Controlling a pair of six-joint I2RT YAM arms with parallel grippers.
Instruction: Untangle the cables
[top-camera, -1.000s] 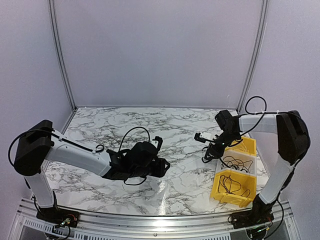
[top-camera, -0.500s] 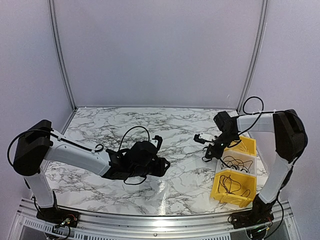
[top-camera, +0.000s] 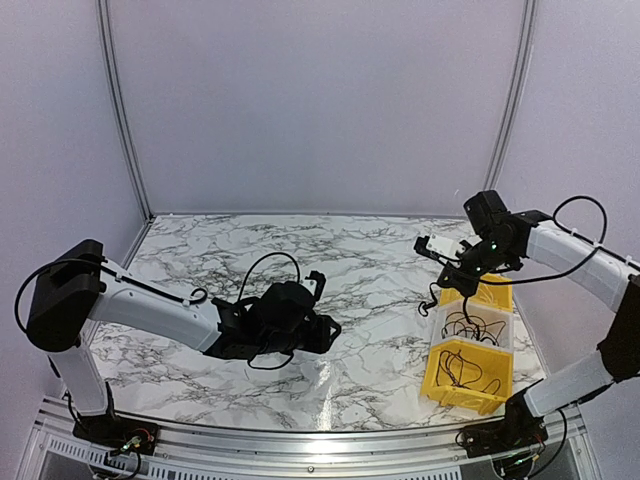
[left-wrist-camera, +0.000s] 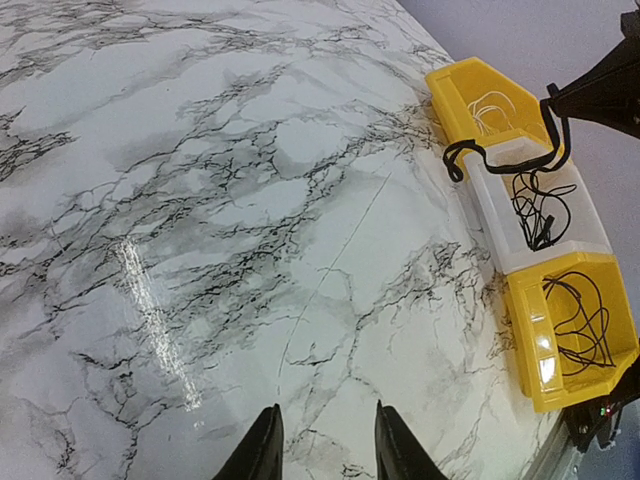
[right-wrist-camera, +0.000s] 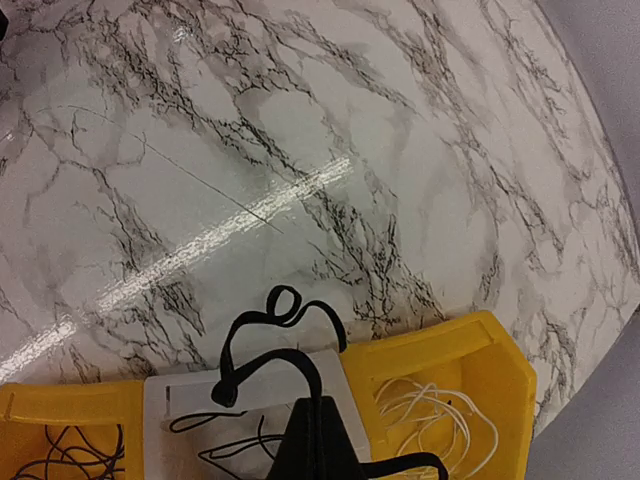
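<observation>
My right gripper (right-wrist-camera: 318, 420) is shut on a thick black cable (right-wrist-camera: 270, 340) and holds it in the air above the bins; its loops hang over the white bin's (right-wrist-camera: 180, 395) rim. In the top view the right gripper (top-camera: 452, 283) is over the far yellow bin (top-camera: 492, 293), with the cable (top-camera: 436, 296) dangling at its left. The cable also shows in the left wrist view (left-wrist-camera: 490, 150). A thin white cable (right-wrist-camera: 430, 420) lies in the far yellow bin (right-wrist-camera: 470, 350). My left gripper (left-wrist-camera: 322, 440) is open and empty, low over the marble table (left-wrist-camera: 250, 200).
Three bins stand in a row at the table's right edge: far yellow, middle white (top-camera: 480, 325) and near yellow (top-camera: 465, 375). The white and near yellow bins hold thin black wires. A black cable loop (top-camera: 265, 265) of the left arm arches above the table.
My right gripper has risen and moved right and back with the black cable, from beside the bins to above them. The left arm has not moved.
</observation>
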